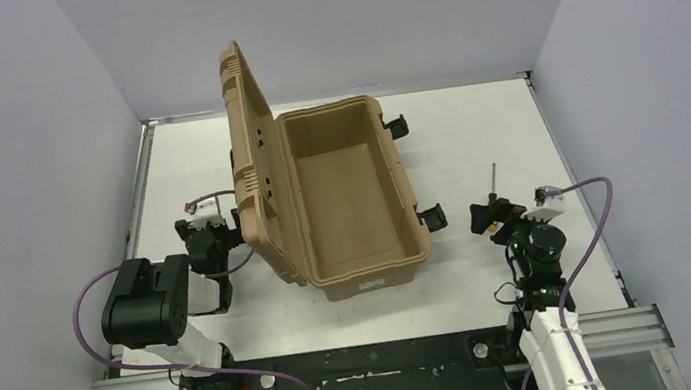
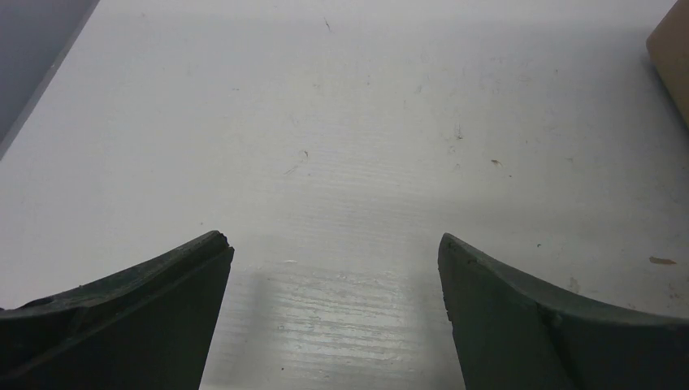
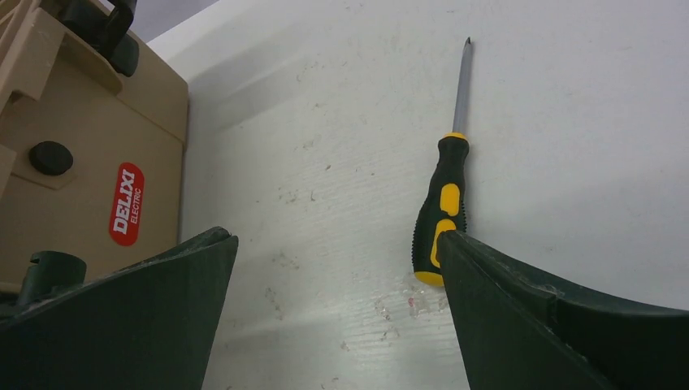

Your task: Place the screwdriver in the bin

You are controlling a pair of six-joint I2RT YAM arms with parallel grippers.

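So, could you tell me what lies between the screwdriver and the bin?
Nothing but bare table between the screwdriver and the bin, clearest in the right wrist view.

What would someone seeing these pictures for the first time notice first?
The big tan bin in the middle of the table draws the eye first, its ribbed lid standing open on the left and nothing inside. Next comes the small black-and-yellow screwdriver lying on the table to the bin's right. The open right gripper sits low over it, one finger right beside the handle's end.
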